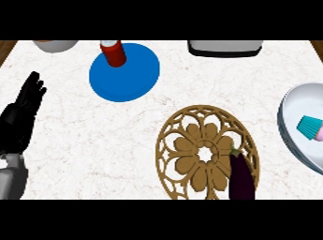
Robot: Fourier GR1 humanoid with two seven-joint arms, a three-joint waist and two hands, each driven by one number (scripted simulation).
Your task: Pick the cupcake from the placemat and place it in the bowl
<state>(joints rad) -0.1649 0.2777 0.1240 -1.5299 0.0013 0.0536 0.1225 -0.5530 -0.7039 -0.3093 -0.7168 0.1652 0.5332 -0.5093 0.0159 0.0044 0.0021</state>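
1. Cupcake [315, 128] lies tipped on its side inside the white bowl [298, 140], at 3 o'clock of the view. You see its teal wrapper toward the bowl's centre and its pink icing toward the right edge. No hand touches it.
2. Placemat [204, 152], a round tan openwork disc, sits at about 5 o'clock on the marbled counter [74, 117]. You find no cupcake on it.
3. Eggplant [240, 174], dark purple, lies along the placemat's right part, stem end up toward 12 o'clock, its lower end at the view's bottom.
4. Left hand [22, 110] shows at 9 o'clock, on its grey forearm rising from the lower left corner. Its fingers are straight, close together, and point toward 12 o'clock; they hold nothing. It is well apart from bowl and placemat.
5. You see only black fingertips of the right hand, at the right edge.
6. Blue plate [126, 75] lies at 11 o'clock, with a red bottle [113, 54] on its upper left edge.
7. At 12 o'clock, the top edge cuts off a pale vessel [55, 45] at left and a white appliance with a dark base [225, 48] at right.
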